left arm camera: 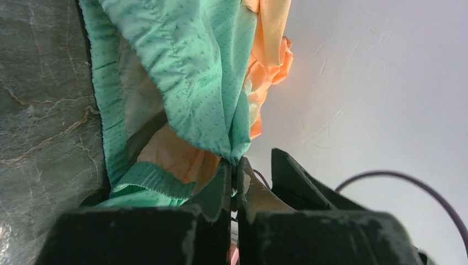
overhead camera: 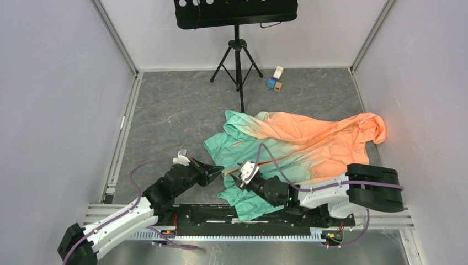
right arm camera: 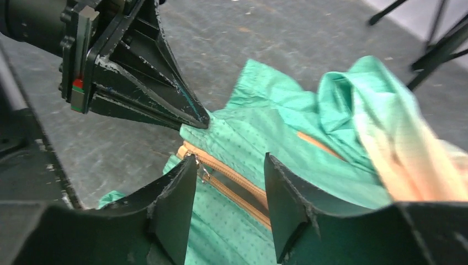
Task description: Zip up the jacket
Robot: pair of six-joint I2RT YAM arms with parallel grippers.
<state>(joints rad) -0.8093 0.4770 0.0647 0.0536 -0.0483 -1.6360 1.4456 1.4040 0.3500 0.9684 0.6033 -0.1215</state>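
The jacket (overhead camera: 298, 144) lies crumpled on the grey floor, mint green at its near end, peach-orange toward the right. My left gripper (overhead camera: 219, 169) is shut on the green hem fabric at the jacket's near left corner; the pinched cloth shows in the left wrist view (left arm camera: 236, 157). My right gripper (overhead camera: 236, 175) is open just above the orange zipper line (right arm camera: 232, 182). The small metal zipper pull (right arm camera: 204, 175) sits beside the right gripper's left finger (right arm camera: 176, 199). The left gripper's tips (right arm camera: 201, 121) also show in the right wrist view, touching the green fabric (right arm camera: 259, 127).
A black music stand tripod (overhead camera: 238, 61) stands behind the jacket. Small coloured blocks (overhead camera: 275, 80) lie at the back. Pale walls enclose the left, right and back. The metal rail (overhead camera: 243, 218) with the arm bases runs along the near edge.
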